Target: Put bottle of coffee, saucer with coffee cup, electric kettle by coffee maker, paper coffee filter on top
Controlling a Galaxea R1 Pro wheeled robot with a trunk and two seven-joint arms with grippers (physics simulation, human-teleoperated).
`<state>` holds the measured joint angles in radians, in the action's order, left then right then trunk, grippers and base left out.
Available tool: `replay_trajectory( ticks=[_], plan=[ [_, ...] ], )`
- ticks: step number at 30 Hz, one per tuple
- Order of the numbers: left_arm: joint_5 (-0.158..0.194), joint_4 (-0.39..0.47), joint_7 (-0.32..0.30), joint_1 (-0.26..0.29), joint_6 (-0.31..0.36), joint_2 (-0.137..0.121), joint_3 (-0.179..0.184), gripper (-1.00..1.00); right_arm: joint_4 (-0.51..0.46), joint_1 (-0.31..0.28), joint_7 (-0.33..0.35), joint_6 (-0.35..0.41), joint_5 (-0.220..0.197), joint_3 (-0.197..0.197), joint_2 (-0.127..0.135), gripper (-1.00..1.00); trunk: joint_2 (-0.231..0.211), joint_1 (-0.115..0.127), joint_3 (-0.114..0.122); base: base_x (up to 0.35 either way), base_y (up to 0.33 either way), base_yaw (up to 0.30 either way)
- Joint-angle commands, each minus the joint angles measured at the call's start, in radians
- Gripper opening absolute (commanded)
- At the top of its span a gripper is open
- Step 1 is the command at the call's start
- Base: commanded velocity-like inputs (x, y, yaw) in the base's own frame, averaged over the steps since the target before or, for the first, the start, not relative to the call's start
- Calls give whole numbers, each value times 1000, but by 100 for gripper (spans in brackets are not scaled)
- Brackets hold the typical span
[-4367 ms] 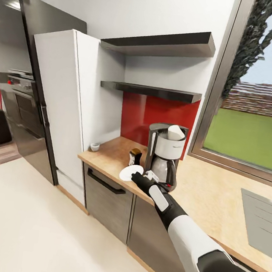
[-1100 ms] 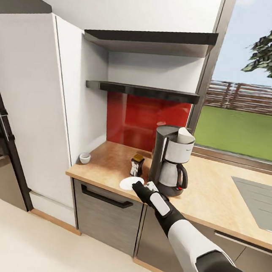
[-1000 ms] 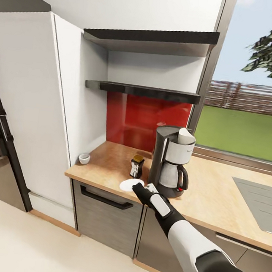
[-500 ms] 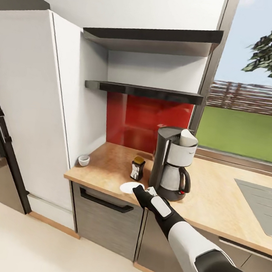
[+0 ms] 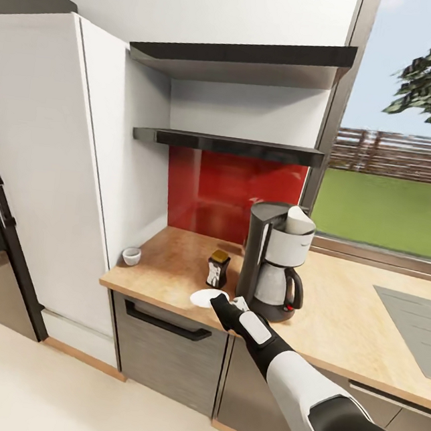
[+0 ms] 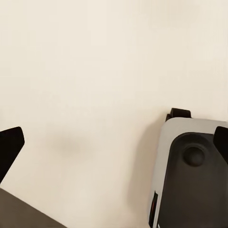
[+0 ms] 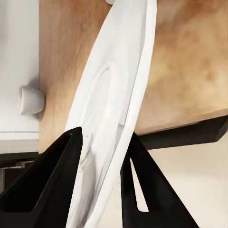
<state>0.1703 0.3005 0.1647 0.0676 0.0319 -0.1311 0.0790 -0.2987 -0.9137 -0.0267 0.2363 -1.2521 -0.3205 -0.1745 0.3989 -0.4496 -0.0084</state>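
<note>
Your right gripper [image 5: 219, 301] has the thin round white saucer [image 5: 208, 298] pinched between its fingers [image 7: 57, 180], now lower over the tan wood-look surface [image 5: 338, 318] at the front edge. Placement looks close. The saucer is glossy, held at its rim. At 12 o'clock stands the dark gold-capped coffee jar [image 5: 217, 269], at 1 o'clock the tall black-and-silver coffee maker [image 5: 274, 260], at 10 o'clock the small white cup [image 5: 131, 256]. Your left gripper's fingers [image 6: 10, 145] are spread wide.

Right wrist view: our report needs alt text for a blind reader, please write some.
The right gripper is shut on the rim of the white saucer, held over the front edge of the tan countertop. The small coffee cup stands farther along the countertop by a white cabinet.
</note>
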Motion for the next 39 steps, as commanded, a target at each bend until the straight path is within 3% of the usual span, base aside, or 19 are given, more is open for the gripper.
replay_trajectory(
  ticks=[1,39],
  plan=[
    [10,2,5,0,3,-1,8,100,0,-1,-2,2,-3,-2,0,-100,1,0,-1,44,0,0],
    [9,2,1,0,5,-1,8,100,32,-1,-2,1,-3,-2,0,-100,1,0,-1,42,0,0]
  ],
)
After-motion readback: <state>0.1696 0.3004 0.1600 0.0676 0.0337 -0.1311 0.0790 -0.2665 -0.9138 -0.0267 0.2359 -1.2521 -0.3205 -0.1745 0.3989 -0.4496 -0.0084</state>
